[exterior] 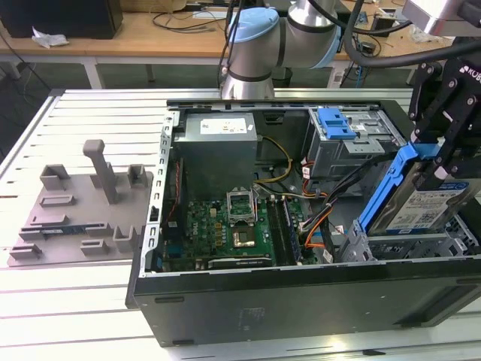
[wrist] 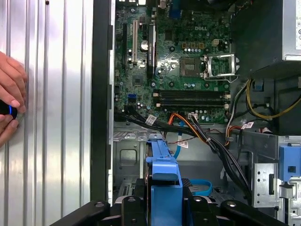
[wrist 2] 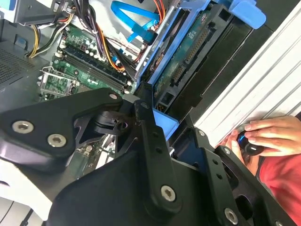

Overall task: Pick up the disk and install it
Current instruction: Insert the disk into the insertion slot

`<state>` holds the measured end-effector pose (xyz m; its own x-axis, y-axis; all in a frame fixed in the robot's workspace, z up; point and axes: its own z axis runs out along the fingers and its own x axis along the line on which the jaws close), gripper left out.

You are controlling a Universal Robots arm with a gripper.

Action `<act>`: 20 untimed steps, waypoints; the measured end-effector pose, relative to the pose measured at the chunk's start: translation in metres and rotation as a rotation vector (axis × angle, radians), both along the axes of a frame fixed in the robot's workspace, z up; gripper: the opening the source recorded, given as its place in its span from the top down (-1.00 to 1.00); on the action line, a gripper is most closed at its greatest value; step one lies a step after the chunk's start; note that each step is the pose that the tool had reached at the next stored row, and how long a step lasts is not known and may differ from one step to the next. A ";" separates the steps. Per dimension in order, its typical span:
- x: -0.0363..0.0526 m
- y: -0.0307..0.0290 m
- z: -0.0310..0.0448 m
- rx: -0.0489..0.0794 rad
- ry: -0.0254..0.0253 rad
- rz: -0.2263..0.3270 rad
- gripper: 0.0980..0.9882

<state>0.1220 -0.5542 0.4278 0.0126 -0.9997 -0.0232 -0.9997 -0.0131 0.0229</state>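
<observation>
The disk, a silver-grey drive with a white-and-blue label and blue side rails, stands on edge and tilted at the exterior view's right. Its lower end sits in the metal drive bay at the near right corner of the open computer case. My black gripper is shut on the disk's upper blue rail. In the first wrist view the blue rail runs out from between my fingers. In the second wrist view the disk's circuit-board side faces the camera beyond my fingers.
Inside the case lie a green motherboard, a grey power-supply box, loose cables and a bare blue clip on the rear cage. A grey fixture plate lies left of the case. A person's hand rests on the slatted table.
</observation>
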 end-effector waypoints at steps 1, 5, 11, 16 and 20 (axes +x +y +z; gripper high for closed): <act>0.0000 0.0000 -0.0007 0.000 0.0000 0.000 0.39; 0.0000 0.0000 -0.0034 0.000 0.0000 0.000 0.39; 0.0000 0.0000 -0.0073 0.000 0.0000 0.000 0.39; 0.0000 0.0000 -0.0107 0.000 0.0000 0.000 0.39; 0.0000 0.0000 -0.0138 0.000 0.0000 0.000 0.39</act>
<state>0.1220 -0.5542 0.4139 0.0126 -0.9997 -0.0231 -0.9996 -0.0132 0.0230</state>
